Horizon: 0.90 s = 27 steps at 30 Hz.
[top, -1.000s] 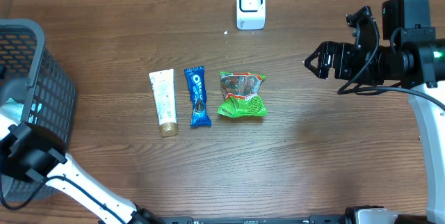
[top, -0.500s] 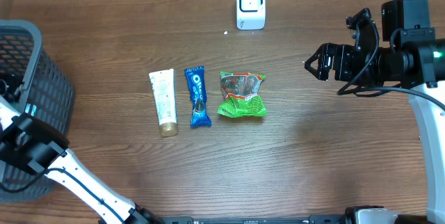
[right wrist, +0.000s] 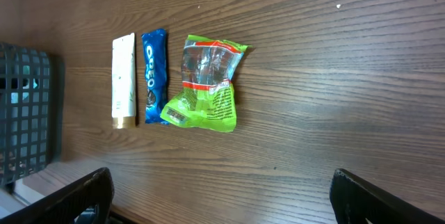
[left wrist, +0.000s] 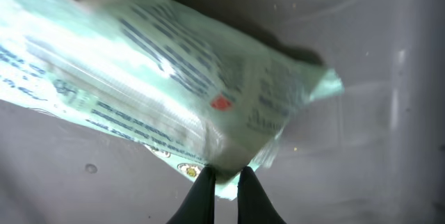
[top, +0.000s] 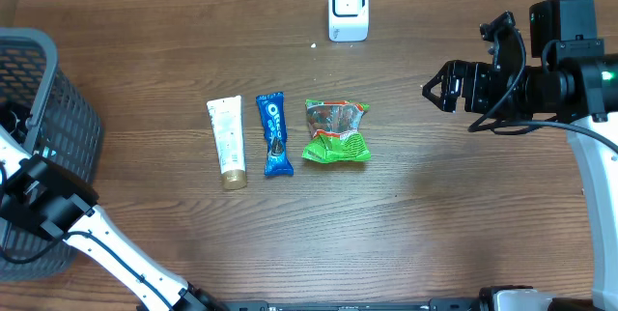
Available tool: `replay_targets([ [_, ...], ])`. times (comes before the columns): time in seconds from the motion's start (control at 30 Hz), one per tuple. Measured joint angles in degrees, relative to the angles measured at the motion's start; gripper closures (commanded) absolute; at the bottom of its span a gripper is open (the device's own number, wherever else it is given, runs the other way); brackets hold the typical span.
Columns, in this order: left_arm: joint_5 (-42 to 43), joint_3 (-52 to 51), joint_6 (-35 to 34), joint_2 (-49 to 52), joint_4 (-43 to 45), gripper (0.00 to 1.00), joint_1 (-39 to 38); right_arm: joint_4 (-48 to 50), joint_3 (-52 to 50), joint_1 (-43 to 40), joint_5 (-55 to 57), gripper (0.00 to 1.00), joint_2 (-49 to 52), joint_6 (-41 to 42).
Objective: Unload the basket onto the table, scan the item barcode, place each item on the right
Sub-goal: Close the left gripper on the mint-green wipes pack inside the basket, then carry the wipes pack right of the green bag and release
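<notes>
Packet (left wrist: pixel 139 78), pale green, lies inside the gray basket (top: pixel 72 123), and the left pincer (left wrist: pixel 224 175) is clenched on its corner. That grip looks small, so I think it should lift slowly, then turn the barcode side toward the white scanner (top: pixel 348 8) on the desk (top: pixel 435 205). The right pincer (top: pixel 436 87) hangs wide open, holding nothing.

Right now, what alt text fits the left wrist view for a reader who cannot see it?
The left gripper, jaws shut, pinches the lower edge of a pale green packet with blurred blue print and a small red mark, against a plain grey surface.
</notes>
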Motion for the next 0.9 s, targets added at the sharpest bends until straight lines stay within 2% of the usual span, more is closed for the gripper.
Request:
replay_targets([
  [0.33, 0.92, -0.02, -0.02, 0.55, -2.69, 0.94, -0.28, 0.11, 0.00, 0.00, -0.11, 0.00, 0.00, 0.00],
  [0.37, 1.07, -0.02, -0.24, 0.39, -2.62, 0.82, -0.24, 0.09, 0.00, 0.00, -0.11, 0.00, 0.00, 0.00],
  [0.4, 1.14, -0.02, -0.33, 0.20, -2.54, 0.62, -0.15, 0.15, 0.00, 0.00, -0.13, 0.00, 0.00, 0.00],
  [0.43, 1.27, -0.02, -0.68, -0.13, -2.19, 0.47, 0.00, 0.22, 0.00, 0.00, -0.13, 0.00, 0.00, 0.02],
  [0.47, 1.33, -0.04, -0.68, -0.72, -1.86, 0.38, 0.24, 0.33, 0.00, 0.00, -0.13, 0.00, 0.00, 0.02],
  [0.6, 1.25, -0.09, -1.05, -5.60, -1.57, 0.25, 1.14, 0.92, 0.00, 0.00, -0.13, 0.00, 0.00, 0.02],
  [0.73, -1.36, -0.02, -2.62, -10.08, -2.75, 0.20, 1.53, 1.42, 0.00, 0.00, -0.13, 0.00, 0.00, 0.00],
  [0.9, -5.95, -1.95, -5.38, -10.67, -0.59, 0.19, 1.46, 1.42, 0.00, 0.00, -0.13, 0.00, 0.00, 0.00],
])
